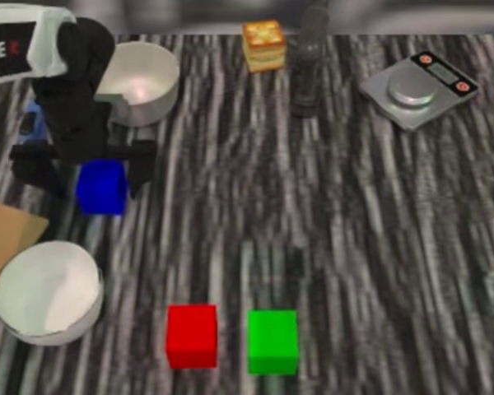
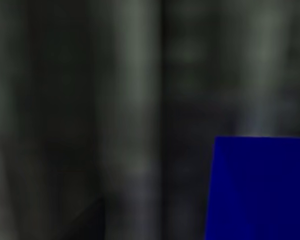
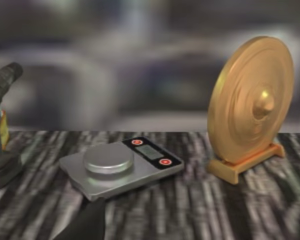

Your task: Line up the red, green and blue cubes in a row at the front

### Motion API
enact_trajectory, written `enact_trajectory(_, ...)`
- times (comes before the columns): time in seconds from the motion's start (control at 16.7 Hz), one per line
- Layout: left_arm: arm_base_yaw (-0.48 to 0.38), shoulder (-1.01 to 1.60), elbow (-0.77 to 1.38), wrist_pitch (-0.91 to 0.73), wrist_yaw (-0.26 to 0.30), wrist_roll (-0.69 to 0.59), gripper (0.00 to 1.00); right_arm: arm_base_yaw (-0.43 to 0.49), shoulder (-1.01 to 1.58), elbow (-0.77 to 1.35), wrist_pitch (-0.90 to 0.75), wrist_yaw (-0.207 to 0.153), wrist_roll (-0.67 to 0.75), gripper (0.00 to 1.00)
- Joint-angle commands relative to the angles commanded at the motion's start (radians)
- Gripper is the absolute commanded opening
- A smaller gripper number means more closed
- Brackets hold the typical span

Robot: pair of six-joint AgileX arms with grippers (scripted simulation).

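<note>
Up at the left side of the dark streaked tabletop [image 1: 354,247], the left arm's black two-finger tool [image 1: 89,169] is hanging over the deep blue matte cube [image 1: 101,187], its fingers spread wide, one standing off to each side of the cube and neither one touching it, so it is gripping nothing. The blue cube is sitting on the tabletop between a white bowl with a chipped rim [image 1: 144,82] behind it and a second white bowl [image 1: 48,292] in front of it. In the left wrist view that cube [image 2: 260,187] is filling the lower corner against blurred tabletop.

At the front, the bright red matte cube [image 1: 192,335] and the bright green matte cube [image 1: 272,341] are resting side by side, near each other but apart, red toward the left.

Along the back edge, an orange-yellow patterned block [image 1: 263,44], a dark grey drill-like tool body [image 1: 309,66] and a silver kitchen scale [image 1: 418,89] are standing. The right wrist view is showing the scale [image 3: 121,170] beside a golden disc on a stand [image 3: 251,107]. Only a dark tip of the right arm's tool [image 3: 85,225] is showing there, and I cannot tell how far open it is.
</note>
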Motion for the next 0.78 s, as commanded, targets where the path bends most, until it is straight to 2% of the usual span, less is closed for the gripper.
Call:
enact_trajectory(0.18, 0.0, 0.001, -0.001, 0.001, 0.0, 0.0, 1.0, 0.0, 0.0, 0.0, 0.0, 0.0, 0.0, 1.0)
enact_trajectory(0.78, 0.0, 0.001, -0.001, 0.001, 0.0, 0.0, 0.25, 0.0, 0.0, 0.0, 0.0, 0.0, 0.0, 1.0)
